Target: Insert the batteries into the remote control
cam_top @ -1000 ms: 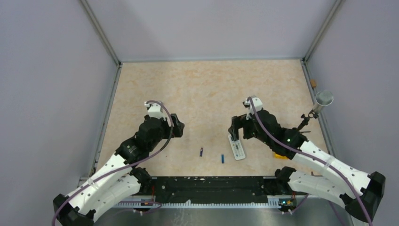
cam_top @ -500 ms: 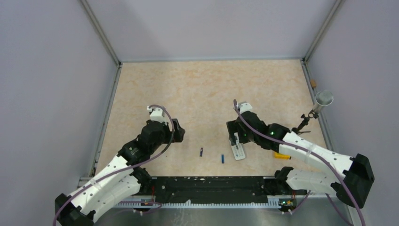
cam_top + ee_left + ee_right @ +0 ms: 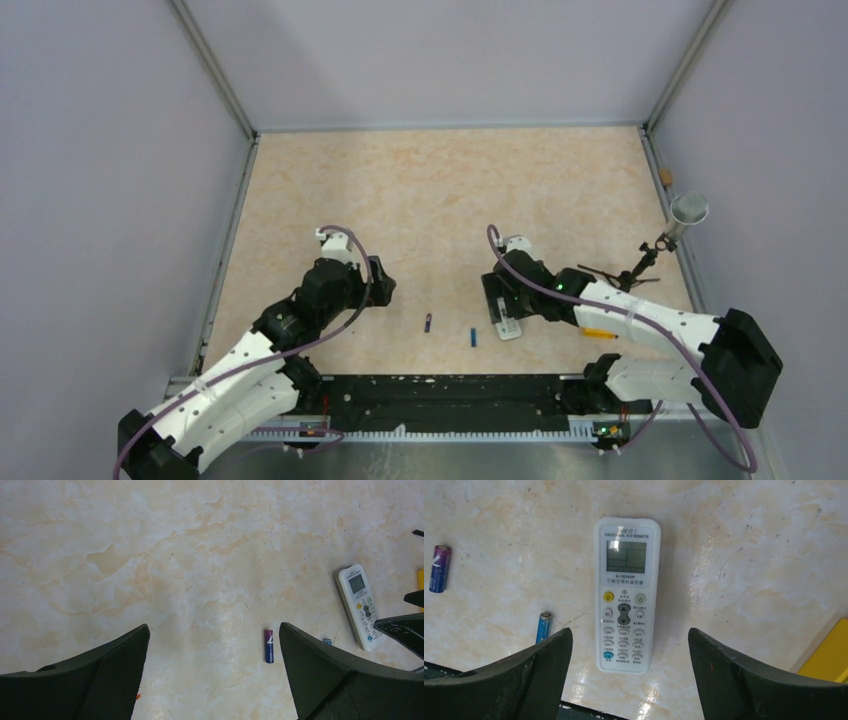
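Note:
The remote control (image 3: 506,320) lies face up on the marbled table, its white face and buttons showing (image 3: 626,595). My right gripper (image 3: 497,296) hangs open just above it, its jaws straddling the remote's near end (image 3: 630,630) without touching. Two batteries lie left of the remote: a blue one (image 3: 473,336) (image 3: 543,626) and a purple-blue one (image 3: 429,323) (image 3: 439,568). My left gripper (image 3: 380,281) is open and empty above bare table, up and left of the purple-blue battery (image 3: 269,645), which sits near its right finger (image 3: 320,665). The remote (image 3: 360,605) also shows in the left wrist view.
A yellow object (image 3: 598,330) (image 3: 831,655) lies right of the remote, under the right arm. A small stand with a metal cup (image 3: 688,210) sits at the table's right edge. Grey walls enclose the table; a black rail (image 3: 450,395) runs along the near edge.
The right arm has come down and toward the near edge, bringing its open gripper low over the remote. The left gripper has shifted slightly nearer. Remote and batteries have not moved.

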Controlling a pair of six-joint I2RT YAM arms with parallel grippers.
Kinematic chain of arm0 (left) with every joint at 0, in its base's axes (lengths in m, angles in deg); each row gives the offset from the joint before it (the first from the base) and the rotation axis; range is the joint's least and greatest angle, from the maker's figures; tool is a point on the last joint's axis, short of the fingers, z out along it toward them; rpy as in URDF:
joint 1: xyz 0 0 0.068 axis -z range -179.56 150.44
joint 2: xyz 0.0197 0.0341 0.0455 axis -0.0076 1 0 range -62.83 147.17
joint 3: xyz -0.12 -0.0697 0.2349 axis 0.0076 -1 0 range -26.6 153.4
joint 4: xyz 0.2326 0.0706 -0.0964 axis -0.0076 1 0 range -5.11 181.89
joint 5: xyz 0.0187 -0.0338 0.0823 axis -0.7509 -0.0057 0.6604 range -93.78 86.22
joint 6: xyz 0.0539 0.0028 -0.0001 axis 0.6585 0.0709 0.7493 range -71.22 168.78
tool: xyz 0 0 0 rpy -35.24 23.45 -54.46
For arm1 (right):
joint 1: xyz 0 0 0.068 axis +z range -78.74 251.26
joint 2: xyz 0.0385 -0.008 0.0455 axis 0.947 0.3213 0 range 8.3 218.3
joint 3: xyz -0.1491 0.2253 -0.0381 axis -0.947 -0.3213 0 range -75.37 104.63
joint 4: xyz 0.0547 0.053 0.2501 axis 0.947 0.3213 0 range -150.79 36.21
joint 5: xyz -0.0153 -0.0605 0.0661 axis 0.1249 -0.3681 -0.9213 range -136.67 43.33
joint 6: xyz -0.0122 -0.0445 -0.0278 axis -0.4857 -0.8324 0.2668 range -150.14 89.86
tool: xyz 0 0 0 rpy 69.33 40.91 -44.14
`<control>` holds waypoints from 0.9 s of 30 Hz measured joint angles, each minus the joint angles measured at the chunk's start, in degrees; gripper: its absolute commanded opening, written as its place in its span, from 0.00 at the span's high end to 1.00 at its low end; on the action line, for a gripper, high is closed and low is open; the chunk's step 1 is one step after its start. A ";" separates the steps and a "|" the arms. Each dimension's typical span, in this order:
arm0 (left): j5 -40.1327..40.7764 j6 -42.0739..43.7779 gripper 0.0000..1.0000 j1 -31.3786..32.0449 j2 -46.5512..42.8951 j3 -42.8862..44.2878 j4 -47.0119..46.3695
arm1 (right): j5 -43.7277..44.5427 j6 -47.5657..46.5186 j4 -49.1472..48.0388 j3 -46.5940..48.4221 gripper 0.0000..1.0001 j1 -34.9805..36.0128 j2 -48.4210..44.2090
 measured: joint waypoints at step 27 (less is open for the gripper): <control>-2.29 -0.11 0.01 0.00 2.75 -0.72 -1.49 | 0.92 5.27 -3.30 -3.43 0.22 4.46 6.71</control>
